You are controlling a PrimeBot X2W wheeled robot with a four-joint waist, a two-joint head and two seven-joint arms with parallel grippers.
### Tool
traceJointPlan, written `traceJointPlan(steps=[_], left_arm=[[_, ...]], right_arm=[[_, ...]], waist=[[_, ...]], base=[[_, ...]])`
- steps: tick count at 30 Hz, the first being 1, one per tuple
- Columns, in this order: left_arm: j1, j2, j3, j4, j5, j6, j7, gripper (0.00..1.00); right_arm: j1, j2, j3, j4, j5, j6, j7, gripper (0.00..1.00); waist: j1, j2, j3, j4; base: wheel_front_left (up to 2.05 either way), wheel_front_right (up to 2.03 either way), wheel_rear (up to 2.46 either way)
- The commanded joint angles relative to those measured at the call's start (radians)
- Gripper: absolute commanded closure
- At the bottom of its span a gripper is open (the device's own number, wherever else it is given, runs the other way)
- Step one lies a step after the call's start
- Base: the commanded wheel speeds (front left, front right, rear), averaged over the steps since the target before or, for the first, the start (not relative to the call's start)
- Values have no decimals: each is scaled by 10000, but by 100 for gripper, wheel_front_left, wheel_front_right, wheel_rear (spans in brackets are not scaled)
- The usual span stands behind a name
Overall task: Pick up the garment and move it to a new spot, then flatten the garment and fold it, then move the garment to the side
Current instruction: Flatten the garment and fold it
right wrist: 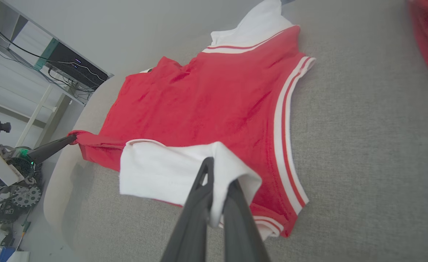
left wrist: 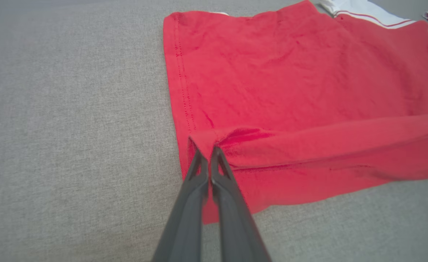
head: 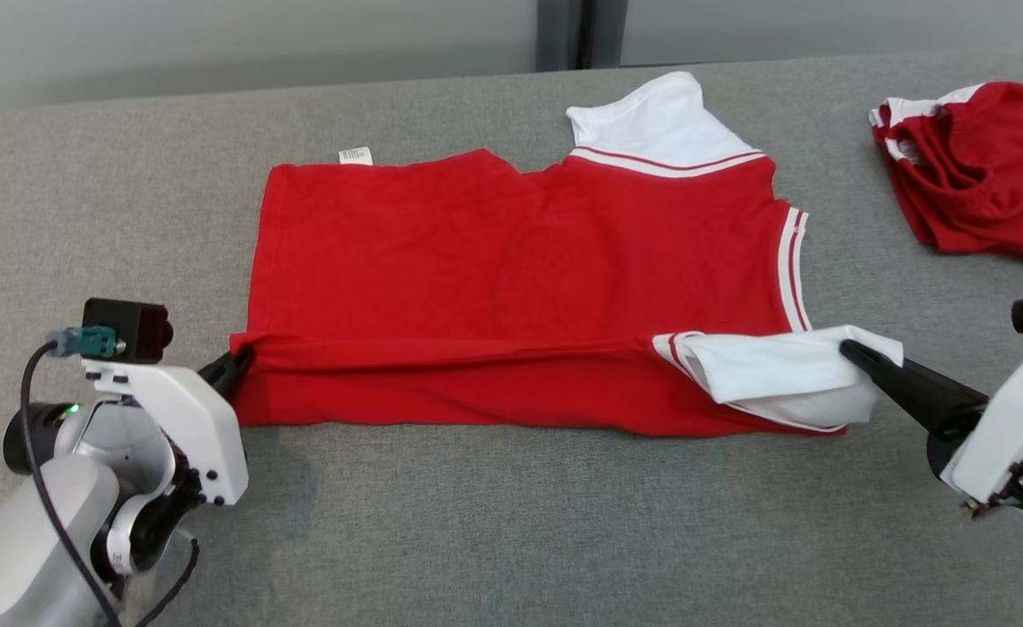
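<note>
On grey table (head: 563, 522), red T-shirt (head: 520, 261) spread, near edge folded over; left gripper (head: 245, 353) clenched on hem corner (left wrist: 203, 140), right gripper (head: 846, 348) clenched on white sleeve (head: 763, 370).

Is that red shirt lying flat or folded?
Partly folded. The near edge of the red shirt is turned over onto itself, held by the left gripper at the hem and the right gripper at the white sleeve.
</note>
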Motion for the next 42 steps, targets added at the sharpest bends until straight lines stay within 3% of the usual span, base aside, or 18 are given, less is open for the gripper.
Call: traceJointPlan(steps=[1, 18, 26, 42], left_arm=[[-262, -14, -4, 152, 110, -87, 9, 100], [-2382, -427, -581, 1892, -123, -844, 2111, 100], [-2778, -517, -623, 2262, -192, -939, 2337, 100], [-3279, -712, -772, 2646, -97, -1179, 2350, 100]], right_arm=[[-178, 131, -31, 110, -57, 5, 89, 100], [-2167, 1369, 411, 2450, -345, 4, 2562, 100], [-2627, 1865, 516, 3217, -367, 4, 3234, 100], [-3320, 2496, 471, 4203, -681, 4, 3398, 100]], waist=[[0, 0, 153, 71], [0, 0, 653, 144], [0, 0, 771, 114], [0, 0, 1042, 115]], base=[[0, 0, 0], [0, 0, 0], [0, 0, 0], [0, 0, 0]])
